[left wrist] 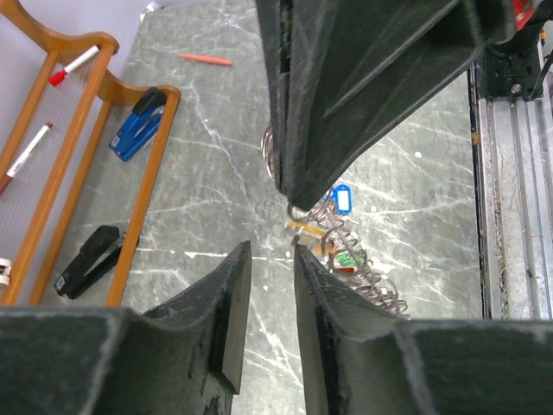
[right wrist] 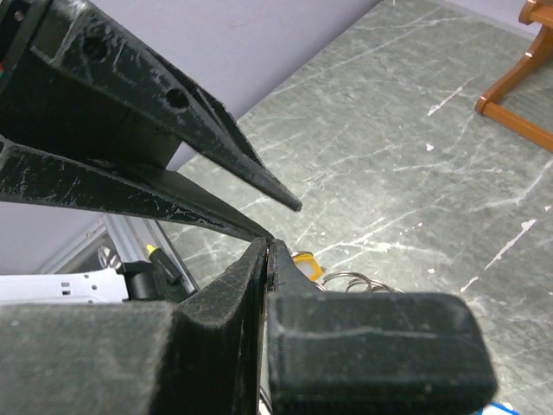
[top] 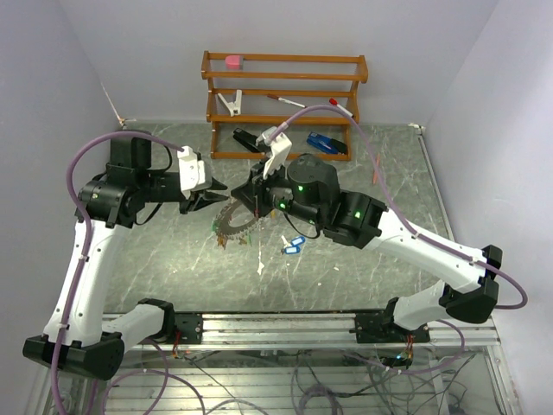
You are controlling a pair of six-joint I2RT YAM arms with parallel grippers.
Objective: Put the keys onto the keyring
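- Right gripper is clamping fully closed, tips meeting at the upper edge of the keyring and seemingly pinching it. The ring is tilting off the table between the two arms.
- Left gripper is standing slightly parted, holding nothing, just beside the right tips.
- Yellow tag and green-red tags are sitting at the ring; blue keys are lying loose on the table just beside it.
- Step, as I judge it: threading under way, blue keys not yet on.
- Next move is calling for the left claw to grip the ring by the right tips before the right lets go.
- No brand or writing is reading legibly, on the blue stapler or elsewhere.
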